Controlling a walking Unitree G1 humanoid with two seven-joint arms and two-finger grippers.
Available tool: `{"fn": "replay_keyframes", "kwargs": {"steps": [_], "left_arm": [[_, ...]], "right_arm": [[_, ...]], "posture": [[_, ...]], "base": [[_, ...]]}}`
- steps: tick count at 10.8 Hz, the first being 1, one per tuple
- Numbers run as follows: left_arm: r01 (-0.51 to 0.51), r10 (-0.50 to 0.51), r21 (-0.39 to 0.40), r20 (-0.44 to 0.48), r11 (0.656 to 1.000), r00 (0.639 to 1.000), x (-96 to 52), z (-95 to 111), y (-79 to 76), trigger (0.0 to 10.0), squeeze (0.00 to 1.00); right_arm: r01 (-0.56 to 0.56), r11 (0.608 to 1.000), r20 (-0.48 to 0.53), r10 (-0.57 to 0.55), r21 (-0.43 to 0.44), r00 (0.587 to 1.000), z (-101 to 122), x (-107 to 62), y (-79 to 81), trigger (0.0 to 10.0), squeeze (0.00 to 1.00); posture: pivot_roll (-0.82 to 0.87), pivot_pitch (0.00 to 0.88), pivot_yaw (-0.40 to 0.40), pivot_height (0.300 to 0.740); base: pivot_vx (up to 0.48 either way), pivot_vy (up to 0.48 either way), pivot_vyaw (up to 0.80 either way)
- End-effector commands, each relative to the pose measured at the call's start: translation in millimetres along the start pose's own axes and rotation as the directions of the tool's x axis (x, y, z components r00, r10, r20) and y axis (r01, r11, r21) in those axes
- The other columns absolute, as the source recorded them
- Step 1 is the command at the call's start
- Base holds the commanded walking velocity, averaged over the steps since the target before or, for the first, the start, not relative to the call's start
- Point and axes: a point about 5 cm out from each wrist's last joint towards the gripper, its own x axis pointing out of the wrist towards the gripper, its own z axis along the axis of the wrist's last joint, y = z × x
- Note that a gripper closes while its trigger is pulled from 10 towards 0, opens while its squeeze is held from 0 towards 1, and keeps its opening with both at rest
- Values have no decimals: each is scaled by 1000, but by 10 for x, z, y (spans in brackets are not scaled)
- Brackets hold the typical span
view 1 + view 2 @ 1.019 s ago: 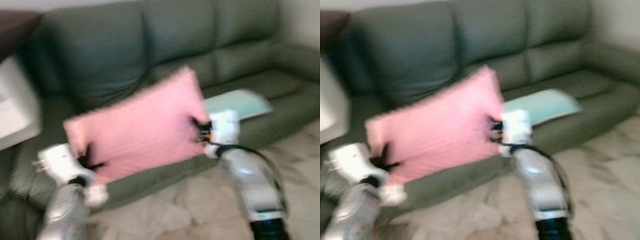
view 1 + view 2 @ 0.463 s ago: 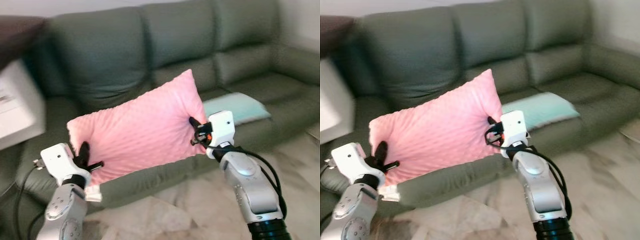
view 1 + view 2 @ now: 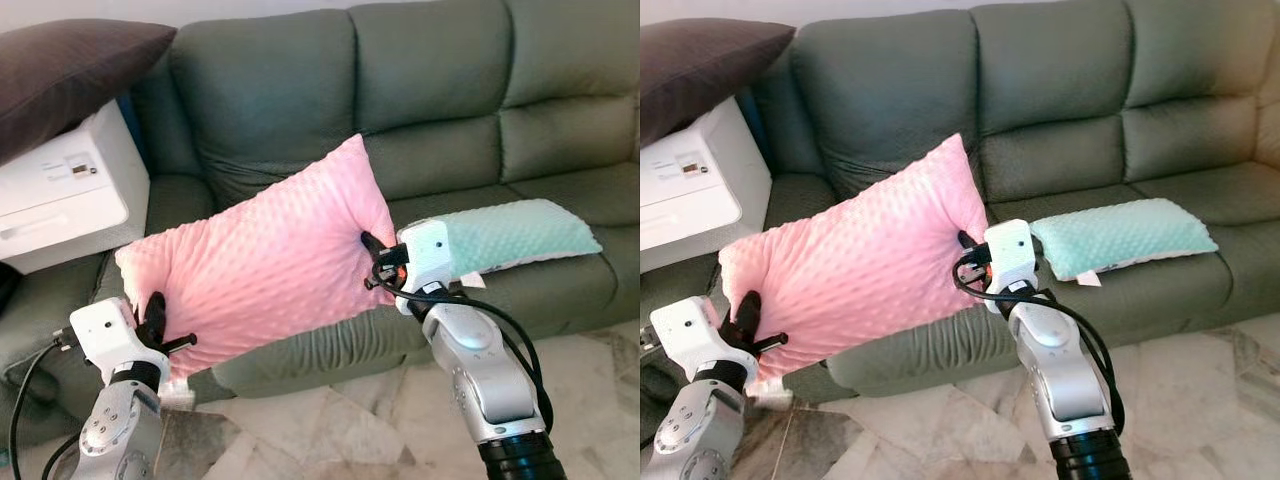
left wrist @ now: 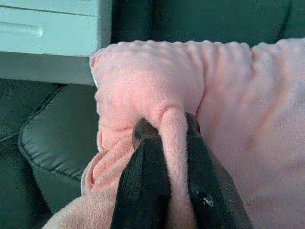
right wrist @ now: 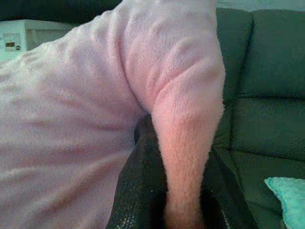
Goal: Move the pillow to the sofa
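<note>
A pink dimpled pillow [image 3: 255, 260] hangs in the air in front of the dark green sofa [image 3: 430, 100], tilted with its right end higher. My left gripper [image 3: 152, 318] is shut on the pillow's lower left end; a fold of pink fabric [image 4: 174, 143] is pinched between its black fingers [image 4: 143, 181]. My right gripper [image 3: 372, 262] is shut on the pillow's right edge, with fabric [image 5: 186, 143] squeezed between its fingers [image 5: 138, 191]. The pillow hovers just above the sofa's front seat edge [image 3: 330, 345].
A mint green pillow [image 3: 510, 235] lies on the sofa seat to the right. A white printer [image 3: 65, 190] stands at the left with a dark brown cushion [image 3: 70, 65] on top. Marble floor [image 3: 330, 430] lies in front of the sofa.
The camera has swung and steadied, so the blur is gone and the sofa sits further right in view. Both grippers keep their hold on the pink pillow.
</note>
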Motion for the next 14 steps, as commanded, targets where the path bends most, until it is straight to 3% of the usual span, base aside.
{"fn": "replay_keyframes", "kwargs": {"steps": [1, 14], "left_arm": [[-1, 0, 18, 30, 1000, 1000, 17, 56, 3, 10000, 0], [-15, 15, 9, 34, 1000, 999, 29, 44, 39, 10000, 0]], "right_arm": [[20, 1000, 38, -19, -4, 999, 75, 21, -30, 10000, 0], [7, 1000, 35, -6, -22, 999, 52, -34, -58, 10000, 0]], "posture": [[-185, 25, 64, 740], [-197, 24, 65, 740]], "base": [[0, 0, 0], [414, 0, 0]]}}
